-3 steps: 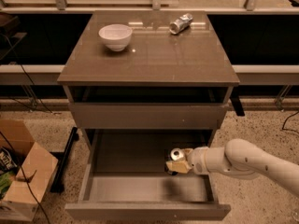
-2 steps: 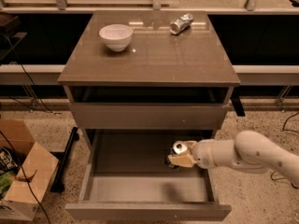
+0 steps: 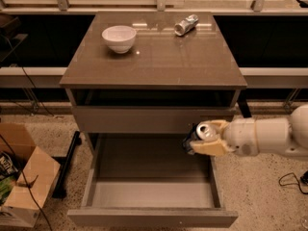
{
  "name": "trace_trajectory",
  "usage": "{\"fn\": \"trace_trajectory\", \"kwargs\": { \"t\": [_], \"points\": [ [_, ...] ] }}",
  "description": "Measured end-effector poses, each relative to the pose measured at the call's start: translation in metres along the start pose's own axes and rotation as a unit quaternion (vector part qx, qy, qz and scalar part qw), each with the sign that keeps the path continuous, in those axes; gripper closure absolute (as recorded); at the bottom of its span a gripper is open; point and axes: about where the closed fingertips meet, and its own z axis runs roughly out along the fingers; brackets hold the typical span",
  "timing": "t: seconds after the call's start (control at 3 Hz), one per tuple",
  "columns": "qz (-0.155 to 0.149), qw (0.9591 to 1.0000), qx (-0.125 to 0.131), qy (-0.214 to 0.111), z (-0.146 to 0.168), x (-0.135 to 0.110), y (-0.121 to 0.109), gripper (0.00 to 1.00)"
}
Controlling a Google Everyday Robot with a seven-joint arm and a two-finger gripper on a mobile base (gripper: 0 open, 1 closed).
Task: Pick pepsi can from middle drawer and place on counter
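**Can's out of the drawer, hanging in mid-air**

The gripper is over the right side of the open middle drawer, level with the closed drawer front above it. Its two tan fingers are clamped on the pepsi can, one above and one below. So the can is held up in the air, clear of the drawer floor and below the counter. The fat white arm comes in from the right.

Up on the counter there's a white bowl at the back left, and a shiny silver can lying on its side at the back right. They're well apart, with bare glossy top between them and across the whole front half. The overhanging front edge of the counter sits above the held can.

On the floor: an open cardboard box on the left with some stuff in it, a black bar beside the cabinet, and a cable over on the right.

The can itself is tipped over. Its silver top with the pull tab faces up and toward me, and the dark body pokes out to the left of the fingers.

I can't read any label on the can from here. There's print on something in the box, but I can't make it out either.
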Motion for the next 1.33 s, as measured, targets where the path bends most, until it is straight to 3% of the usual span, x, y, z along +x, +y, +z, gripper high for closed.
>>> {"fn": "trace_trajectory", "kwargs": {
  "t": [0.33, 0.67, 1.0, 1.33],
  "points": [
    [-0.068, 0.9974, 0.022, -0.006, -0.048, -0.081, -0.005, 1.0],
    [-0.105, 0.9933, 0.048, -0.011, -0.073, -0.138, -0.02, 1.0],
    [-0.128, 0.9895, 0.065, -0.015, -0.089, -0.175, -0.028, 1.0],
    [-0.133, 0.9888, 0.067, -0.013, -0.088, -0.177, -0.031, 1.0]
  ]
}}
